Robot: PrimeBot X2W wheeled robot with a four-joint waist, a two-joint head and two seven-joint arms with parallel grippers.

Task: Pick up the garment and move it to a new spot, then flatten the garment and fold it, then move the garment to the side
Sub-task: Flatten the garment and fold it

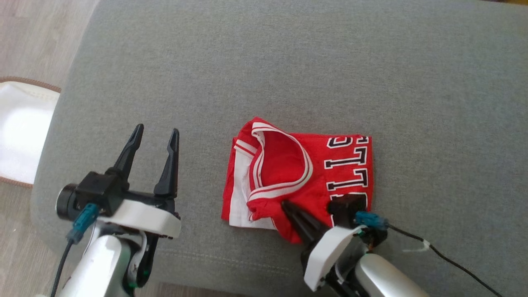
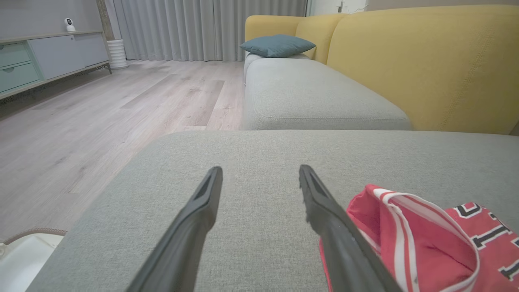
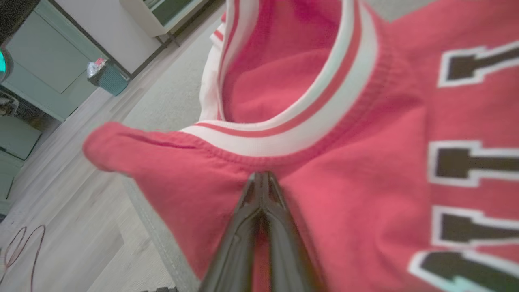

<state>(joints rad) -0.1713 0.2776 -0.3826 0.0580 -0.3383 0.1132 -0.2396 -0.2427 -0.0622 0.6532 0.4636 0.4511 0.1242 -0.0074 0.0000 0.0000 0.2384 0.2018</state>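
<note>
The garment [image 1: 313, 173] is a red jersey with white-and-red trim and black letters, lying folded on the grey sofa cushion [image 1: 288, 74] near its front edge. My right gripper [image 1: 286, 206] is shut on the garment [image 3: 365, 170] at its near edge, just below the trimmed opening; the fingertips [image 3: 261, 182] pinch the red cloth. My left gripper [image 1: 156, 133] stands open over bare cushion to the left of the garment, with nothing between its fingers. In the left wrist view the garment [image 2: 425, 239] lies just right of the right-hand finger [image 2: 324, 211].
A white mat with a brown rim [image 1: 20, 128] lies on the wooden floor at the left. The yellow sofa back [image 2: 425, 65] and a blue pillow [image 2: 277, 44] are beyond the cushion. A teal bin [image 3: 107, 77] stands by a cabinet.
</note>
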